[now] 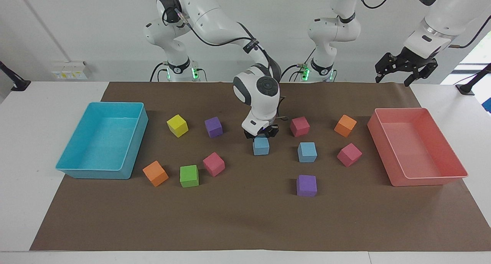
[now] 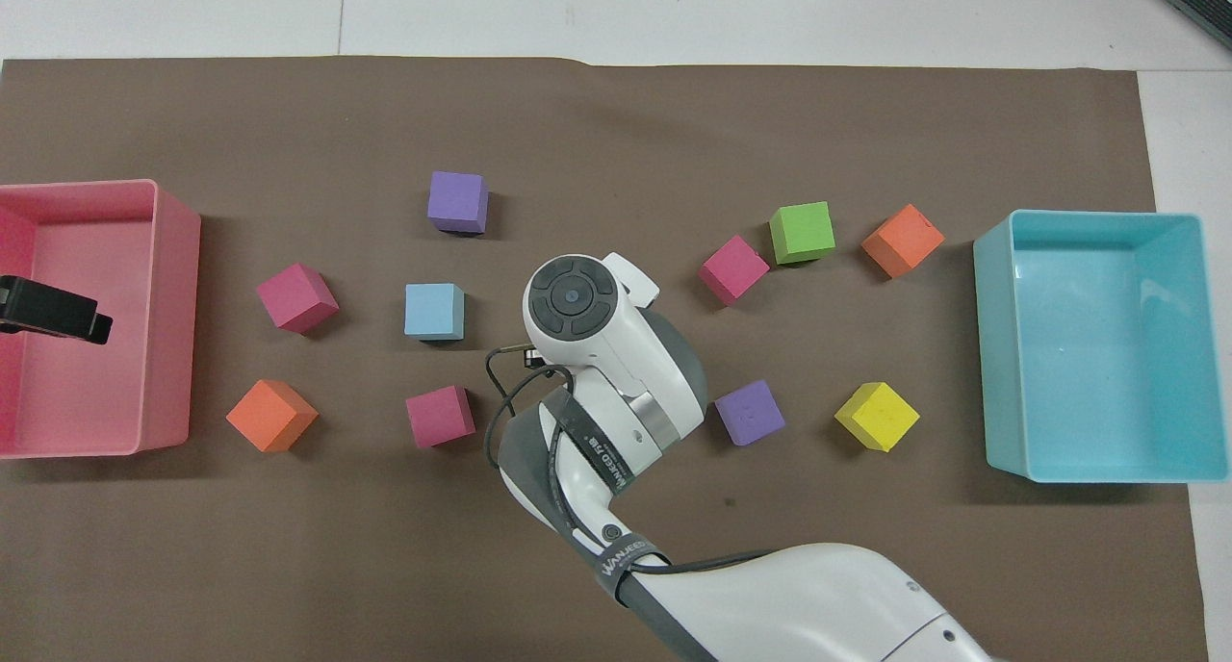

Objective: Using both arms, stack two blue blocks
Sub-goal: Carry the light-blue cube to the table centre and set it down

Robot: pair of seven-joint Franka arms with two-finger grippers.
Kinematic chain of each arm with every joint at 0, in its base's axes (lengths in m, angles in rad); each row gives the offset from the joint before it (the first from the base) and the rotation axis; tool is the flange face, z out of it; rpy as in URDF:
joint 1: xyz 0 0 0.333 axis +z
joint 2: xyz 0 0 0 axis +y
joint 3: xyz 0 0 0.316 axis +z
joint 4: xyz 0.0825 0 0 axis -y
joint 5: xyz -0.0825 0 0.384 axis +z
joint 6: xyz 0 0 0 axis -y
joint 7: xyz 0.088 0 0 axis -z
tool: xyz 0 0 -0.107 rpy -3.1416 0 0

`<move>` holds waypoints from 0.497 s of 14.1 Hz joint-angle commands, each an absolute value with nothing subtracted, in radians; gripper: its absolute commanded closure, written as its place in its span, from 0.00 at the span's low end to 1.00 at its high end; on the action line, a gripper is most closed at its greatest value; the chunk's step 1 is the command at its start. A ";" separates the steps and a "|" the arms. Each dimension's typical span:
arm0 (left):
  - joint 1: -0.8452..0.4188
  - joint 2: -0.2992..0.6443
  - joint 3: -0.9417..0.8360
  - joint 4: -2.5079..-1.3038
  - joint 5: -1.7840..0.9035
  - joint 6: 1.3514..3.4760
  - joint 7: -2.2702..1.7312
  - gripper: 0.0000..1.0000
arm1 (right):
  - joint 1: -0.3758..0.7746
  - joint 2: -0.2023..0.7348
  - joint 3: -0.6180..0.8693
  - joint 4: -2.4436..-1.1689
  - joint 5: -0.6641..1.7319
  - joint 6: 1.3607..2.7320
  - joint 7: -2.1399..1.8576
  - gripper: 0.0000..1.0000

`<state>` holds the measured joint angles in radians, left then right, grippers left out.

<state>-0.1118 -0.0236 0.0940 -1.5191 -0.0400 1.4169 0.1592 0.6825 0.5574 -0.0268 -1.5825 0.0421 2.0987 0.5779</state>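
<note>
A brown paper sheet (image 1: pixel 245 218) covers my white tabletop (image 1: pixel 23 149), with a plain white wall above it in the facing view. The right gripper (image 1: pixel 261 135) sits low at the middle of the sheet, right down on one blue block (image 1: pixel 261 146); its fingers are tucked against the block's top and I cannot tell whether they grip it. From overhead the right arm's wrist (image 2: pixel 577 301) hides that block completely. The second blue block (image 1: pixel 307 152) rests on the paper beside it, toward the left arm's end, apart from the first. A magenta cube (image 1: pixel 299 126) lies nearer to the robots than that second block, and a purple cube (image 1: pixel 306 185) lies farther from them. The left gripper (image 1: pixel 406 68) waits in the air over the pink tray (image 1: pixel 437 177); its fingers are spread wide and hold nothing. The turquoise tray (image 1: pixel 76 170) stands at the right arm's end.
</note>
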 commanded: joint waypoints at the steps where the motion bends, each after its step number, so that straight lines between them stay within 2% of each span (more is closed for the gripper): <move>1: -0.109 -0.046 0.094 -1.540 -0.044 1.417 0.156 0.00 | 0.672 0.531 -0.025 -1.624 0.064 2.131 0.549 0.46; 3: -0.109 -0.046 0.094 -1.540 -0.044 1.417 0.156 0.00 | 0.672 0.531 -0.025 -1.623 0.064 2.132 0.552 0.07; 4: -0.109 -0.046 0.094 -1.540 -0.044 1.417 0.156 0.00 | 0.672 0.531 -0.025 -1.621 0.064 2.131 0.552 0.00; 7: -0.109 -0.048 0.094 -1.540 -0.044 1.417 0.158 0.00 | 0.673 0.526 -0.025 -1.611 0.063 2.129 0.555 0.00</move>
